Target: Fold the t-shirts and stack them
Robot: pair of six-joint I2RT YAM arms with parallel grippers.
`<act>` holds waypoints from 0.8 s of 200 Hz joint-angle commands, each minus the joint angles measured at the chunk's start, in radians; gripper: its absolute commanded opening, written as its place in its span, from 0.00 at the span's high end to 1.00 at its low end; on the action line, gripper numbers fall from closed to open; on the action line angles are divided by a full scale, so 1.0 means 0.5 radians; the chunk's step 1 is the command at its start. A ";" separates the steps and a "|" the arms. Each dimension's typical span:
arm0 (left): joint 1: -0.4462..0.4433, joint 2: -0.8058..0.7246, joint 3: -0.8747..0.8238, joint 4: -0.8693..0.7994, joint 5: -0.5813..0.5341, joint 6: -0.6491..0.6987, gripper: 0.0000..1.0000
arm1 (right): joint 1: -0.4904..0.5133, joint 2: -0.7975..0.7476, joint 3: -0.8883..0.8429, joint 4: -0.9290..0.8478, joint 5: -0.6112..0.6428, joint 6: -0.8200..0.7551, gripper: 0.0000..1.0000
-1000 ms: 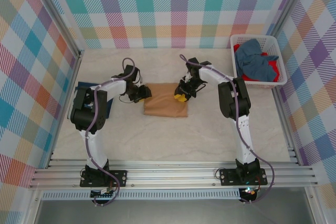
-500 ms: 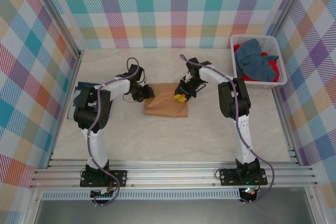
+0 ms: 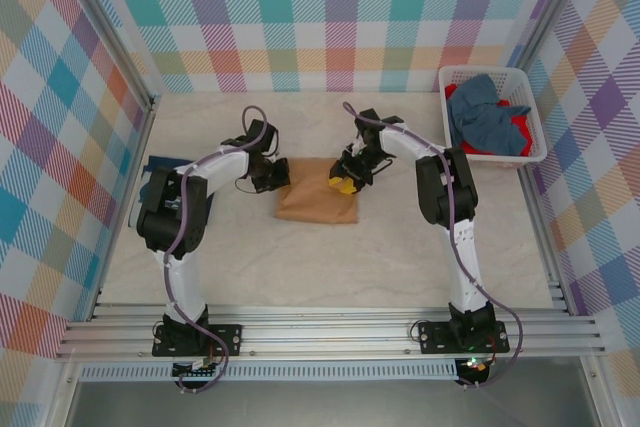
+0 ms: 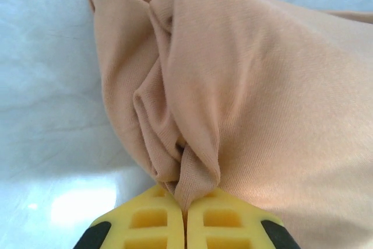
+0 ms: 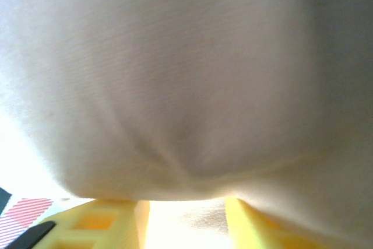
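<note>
The tan shirt (image 4: 262, 97) is soft, matt knit cloth with a fine grain. Under it the table (image 3: 330, 257) is smooth, pale and faintly glossy; the left gripper (image 4: 185, 202) at the shirt's edge is smooth yellow plastic.

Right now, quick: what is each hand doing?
Left hand: closed, pinching a fold of the tan t-shirt.
Right hand: open, tan t-shirt draped over it; whether it grips cannot be told.
</note>
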 commanded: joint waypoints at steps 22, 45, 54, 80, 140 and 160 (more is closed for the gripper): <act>0.007 -0.282 0.051 -0.370 -0.140 0.227 1.00 | -0.010 -0.298 -0.094 0.046 0.137 -0.037 0.54; 0.020 -0.360 0.097 -0.571 -0.256 0.342 1.00 | -0.013 -0.444 -0.154 0.057 0.140 -0.021 0.53; 0.028 -0.393 0.098 -0.632 -0.291 0.389 1.00 | -0.012 -0.495 -0.188 0.069 0.133 -0.014 0.53; 0.048 -0.494 0.106 -0.797 -0.418 0.499 1.00 | -0.013 -0.611 -0.321 0.110 0.128 -0.010 0.53; 0.073 -0.762 0.123 -0.954 -0.817 0.761 1.00 | -0.013 -0.700 -0.493 0.159 0.044 -0.040 0.53; 0.099 -0.851 0.103 -0.930 -0.917 0.875 1.00 | -0.013 -0.697 -0.500 0.158 0.021 -0.053 0.53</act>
